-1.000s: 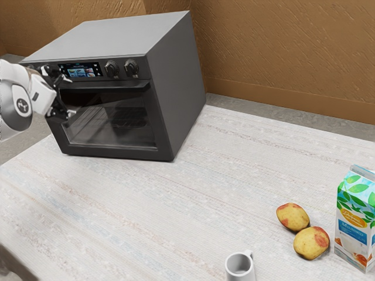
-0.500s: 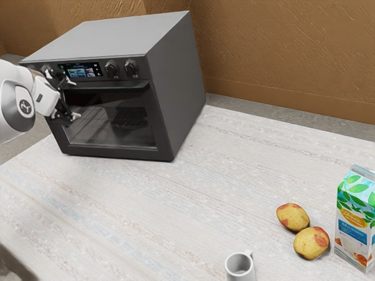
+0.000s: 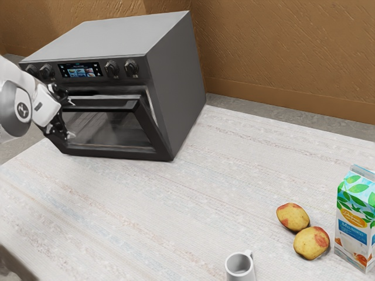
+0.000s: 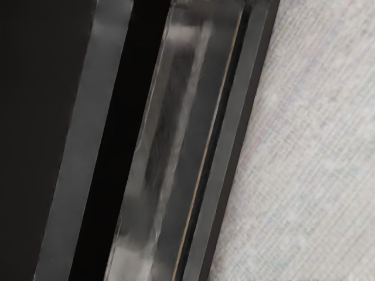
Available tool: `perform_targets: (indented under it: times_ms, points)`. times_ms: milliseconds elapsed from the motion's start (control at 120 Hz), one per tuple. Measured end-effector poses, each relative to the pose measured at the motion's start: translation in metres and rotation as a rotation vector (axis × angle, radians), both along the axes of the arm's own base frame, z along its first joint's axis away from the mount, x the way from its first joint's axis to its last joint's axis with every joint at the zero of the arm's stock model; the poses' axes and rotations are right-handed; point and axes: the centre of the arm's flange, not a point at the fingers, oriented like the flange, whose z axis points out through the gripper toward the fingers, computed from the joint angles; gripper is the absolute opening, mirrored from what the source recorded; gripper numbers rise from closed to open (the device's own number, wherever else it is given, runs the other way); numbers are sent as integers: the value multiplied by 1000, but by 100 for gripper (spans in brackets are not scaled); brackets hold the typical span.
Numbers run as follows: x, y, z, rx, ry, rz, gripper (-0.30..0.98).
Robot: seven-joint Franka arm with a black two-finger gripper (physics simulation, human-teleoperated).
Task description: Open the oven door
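Because the pincer point(image 3: 71, 118) stands with its fingers apart, the ajar door point(image 3: 114, 130), just beside it toward the exterior view's right, could, being unclamped, slip free and stop partway.

The black two-finger gripper point(image 3: 70, 119), fingers apart, is positioned at the partly open, dark-framed glass door point(image 3: 111, 130) of the dark grey, box-shaped oven point(image 3: 186, 88). The door tilts outward at its top. Well apart from the gripper: one white cylindrical mug point(image 3: 239, 270), two yellow-and-red oval fruits point(image 3: 293, 217), one green, white and blue carton point(image 3: 353, 225), upright.
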Motion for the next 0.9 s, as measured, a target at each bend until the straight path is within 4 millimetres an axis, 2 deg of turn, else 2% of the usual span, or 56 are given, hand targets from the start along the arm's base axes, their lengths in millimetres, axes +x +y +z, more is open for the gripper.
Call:
perform_targets:
  times_ms: [50, 83, 150, 200, 217, 250, 283, 300, 325, 350, 367, 383, 425, 458, 500, 517, 550, 642, 717, 767, 800, 833, 867, 900]
  points:
    - [-17, -16, 3, 39, 36, 25, 53]
    - [-39, -23, 13, 76, 56, 68, 56]
    - [-139, -33, 63, 153, 42, 258, 61]
    - [-226, -43, 102, 151, -30, 393, 63]
    - [-254, -47, 123, 147, -79, 427, 64]
    - [-289, -67, 190, 169, -197, 438, 65]
    - [-300, -93, 254, 198, -275, 404, 66]
    - [-292, -108, 291, 209, -303, 360, 66]
    - [-261, -136, 338, 214, -320, 263, 66]
    - [-210, -169, 362, 187, -300, 136, 67]
    - [-169, -192, 360, 142, -263, 44, 67]
    - [-129, -214, 350, 84, -215, -41, 67]
    - [-50, -272, 307, -44, -74, -212, 67]
    - [-13, -293, 269, -144, 33, -271, 68]
    - [14, -303, 223, -250, 156, -274, 68]
    - [20, -305, 207, -289, 199, -272, 68]
    - [25, -301, 187, -364, 257, -268, 68]
    - [50, -227, 127, -466, 374, -31, 68]
    - [51, -172, 105, -484, 399, 193, 68]
    - [48, -148, 98, -498, 398, 312, 69]
    - [47, -141, 96, -506, 397, 369, 69]
    - [48, -144, 94, -511, 399, 407, 69]
    - [52, -155, 93, -514, 402, 427, 69]
    - [57, -175, 92, -513, 408, 430, 69]
